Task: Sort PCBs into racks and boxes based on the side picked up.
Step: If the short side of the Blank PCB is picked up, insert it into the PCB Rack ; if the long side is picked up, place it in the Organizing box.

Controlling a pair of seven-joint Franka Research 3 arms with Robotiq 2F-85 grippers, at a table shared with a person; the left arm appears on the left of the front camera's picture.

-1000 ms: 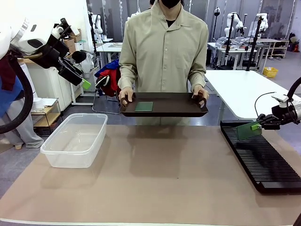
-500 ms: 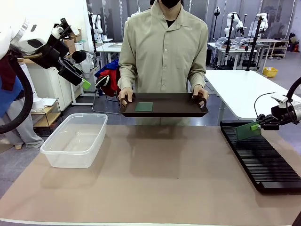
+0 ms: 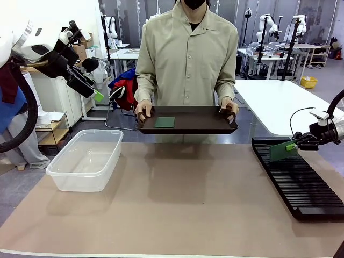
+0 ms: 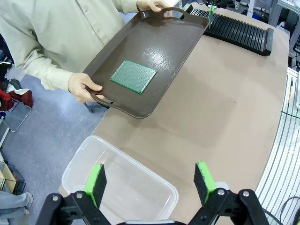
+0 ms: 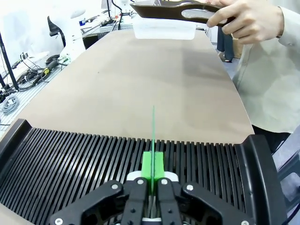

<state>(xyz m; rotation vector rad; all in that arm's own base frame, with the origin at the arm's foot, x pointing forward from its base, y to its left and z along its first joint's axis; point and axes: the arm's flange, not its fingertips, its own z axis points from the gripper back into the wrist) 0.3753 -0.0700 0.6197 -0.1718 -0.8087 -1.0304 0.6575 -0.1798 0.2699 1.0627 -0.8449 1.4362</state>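
Observation:
My right gripper (image 3: 294, 144) (image 5: 153, 169) is shut on a green PCB (image 3: 280, 150) (image 5: 153, 129), held edge-on just above the far end of the black slotted rack (image 3: 298, 180) (image 5: 70, 168). A second PCB (image 3: 164, 122) (image 4: 133, 76) lies flat on the dark brown tray (image 3: 188, 119) (image 4: 154, 44) that the person holds by its handles over the table's far edge. My left gripper (image 3: 91, 88) (image 4: 152, 180) hangs open high at the left, above the clear plastic box (image 3: 87, 159) (image 4: 119, 183), which holds nothing I can see.
The tan tabletop (image 3: 177, 204) lies between the box on the left and the rack on the right. The person's hands (image 3: 144, 112) grip both tray handles. White tables and other equipment stand behind the person.
My right gripper has edged slightly down with the PCB over the rack. The left arm, tray and person have not moved.

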